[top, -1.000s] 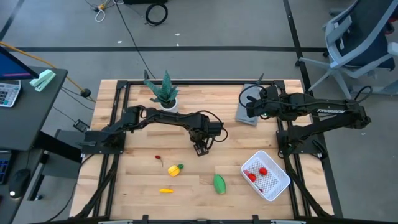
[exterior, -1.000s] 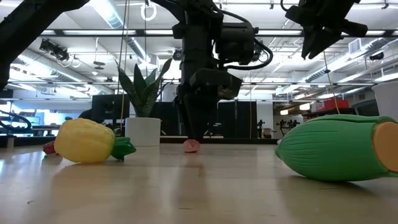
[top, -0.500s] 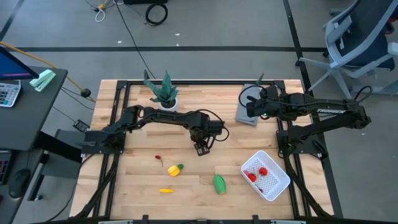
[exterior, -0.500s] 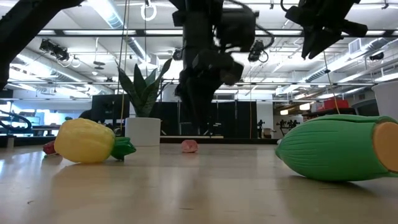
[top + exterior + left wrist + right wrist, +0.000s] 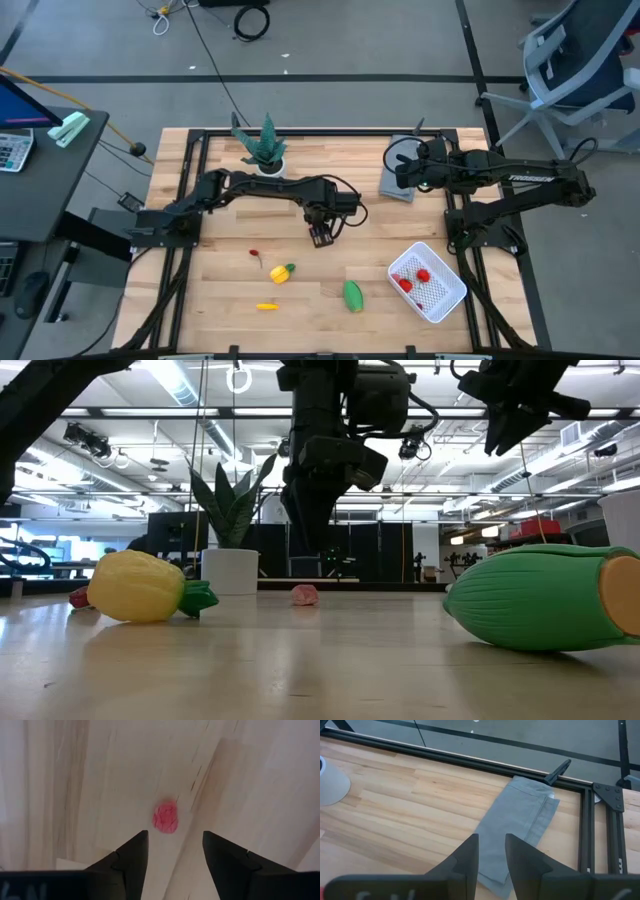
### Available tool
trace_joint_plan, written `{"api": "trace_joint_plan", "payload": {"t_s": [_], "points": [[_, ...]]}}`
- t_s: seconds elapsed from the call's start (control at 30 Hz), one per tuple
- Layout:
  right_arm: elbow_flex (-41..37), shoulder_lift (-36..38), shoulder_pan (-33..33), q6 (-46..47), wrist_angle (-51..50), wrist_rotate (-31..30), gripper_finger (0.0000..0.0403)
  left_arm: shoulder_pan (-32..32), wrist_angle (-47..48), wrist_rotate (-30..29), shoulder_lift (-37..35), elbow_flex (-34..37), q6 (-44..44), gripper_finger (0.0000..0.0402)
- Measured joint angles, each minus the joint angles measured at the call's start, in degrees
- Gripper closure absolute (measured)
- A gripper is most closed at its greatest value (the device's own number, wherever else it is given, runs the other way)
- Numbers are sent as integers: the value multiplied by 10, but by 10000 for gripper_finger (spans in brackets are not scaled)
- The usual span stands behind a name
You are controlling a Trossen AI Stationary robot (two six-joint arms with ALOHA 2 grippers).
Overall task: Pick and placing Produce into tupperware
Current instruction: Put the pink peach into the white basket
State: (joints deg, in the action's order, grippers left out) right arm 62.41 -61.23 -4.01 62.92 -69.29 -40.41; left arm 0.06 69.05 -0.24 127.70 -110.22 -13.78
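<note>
Wooden tabletop [image 5: 230, 300] carries one tupperware [image 5: 450, 300] holding two red pieces [image 5: 413, 279], while beside it the left hand [image 5: 172, 865] hovers open over one pink piece [image 5: 165, 817].

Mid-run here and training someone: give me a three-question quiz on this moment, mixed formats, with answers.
1. True or false: the left hand is shut on the small red piece.
2. Multiple choice: what lies under the right hand? A) the tupperware B) the folded grey cloth C) the green oblong
3. Fill in: the red pieces already placed sit inside the ____.

Key:
1. False; its fingers are open above the piece, which lies on the table.
2. B, the folded grey cloth.
3. The tupperware, holding red pieces.
</note>
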Motion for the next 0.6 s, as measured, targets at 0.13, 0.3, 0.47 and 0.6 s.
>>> {"api": "trace_joint_plan", "payload": {"t_s": [0.13, 0.3, 0.47, 0.6], "points": [[0, 0, 0, 0, -1, 0, 298, -5, -5, -6, 12, 1, 0, 205], [0, 0, 0, 0, -3, 1, 298, -10, 1, -39, 31, 0, 1, 203], [0, 0, 0, 0, -5, 1, 298, -10, 12, -66, 34, 0, 1, 206], [0, 0, 0, 0, -5, 1, 298, -11, 12, -66, 36, 0, 1, 205]]}}
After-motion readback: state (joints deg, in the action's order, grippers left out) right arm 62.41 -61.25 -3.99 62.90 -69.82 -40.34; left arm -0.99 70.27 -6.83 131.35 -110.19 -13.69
